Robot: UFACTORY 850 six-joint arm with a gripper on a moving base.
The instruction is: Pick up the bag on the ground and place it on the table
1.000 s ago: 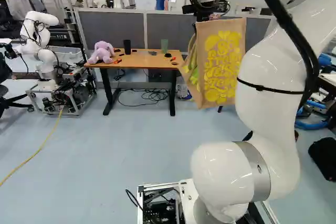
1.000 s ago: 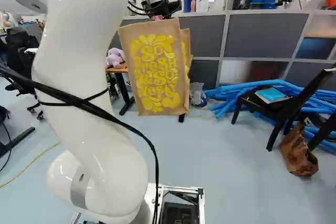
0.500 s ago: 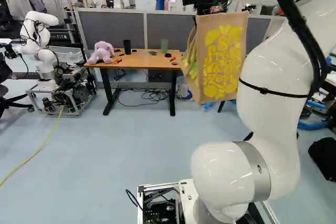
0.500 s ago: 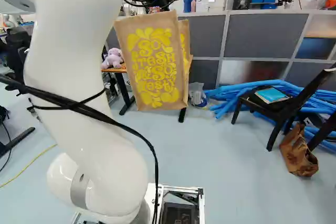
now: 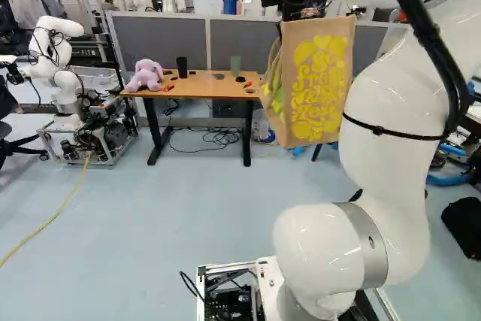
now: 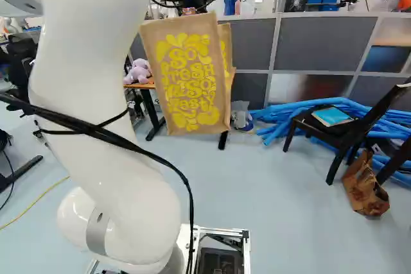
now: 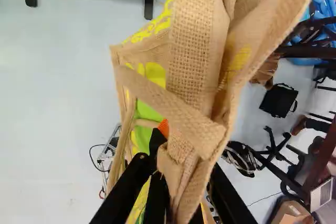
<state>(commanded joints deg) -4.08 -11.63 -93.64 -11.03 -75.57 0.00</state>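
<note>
Orange-brown wood tops the table [image 5: 203, 84], which stands on black legs in front of grey partitions [image 5: 161, 39]. On it we have a purple plush toy [image 5: 146, 73], a black cup [image 5: 182, 67], a green cup [image 5: 235, 65] and some small red and dark items. Loose cables [image 5: 218, 137] lie on the pale blue-grey floor [image 5: 188, 208] below. We log another robot [image 5: 62, 73] left of the table in the left base view. The right base view adds blue tubes [image 6: 282, 113], a black chair [image 6: 334, 129] with a blue book [image 6: 332, 116] and a crumpled brown paper bag [image 6: 364, 187] by it. Tan burlap bag [image 5: 319, 84] with yellow print: hanging in the air from the gripper [image 5: 301, 9], off floor and table. In the wrist view we read the jaws as clamped on its folded cloth, an orange pad [image 7: 164, 128] showing beside it. Burlap covers much of the fingers there, so we can't make out the full contact. In the right base view the arm and bag block most of the table; bag contents: green and yellow bits, we can't identify them.
</note>
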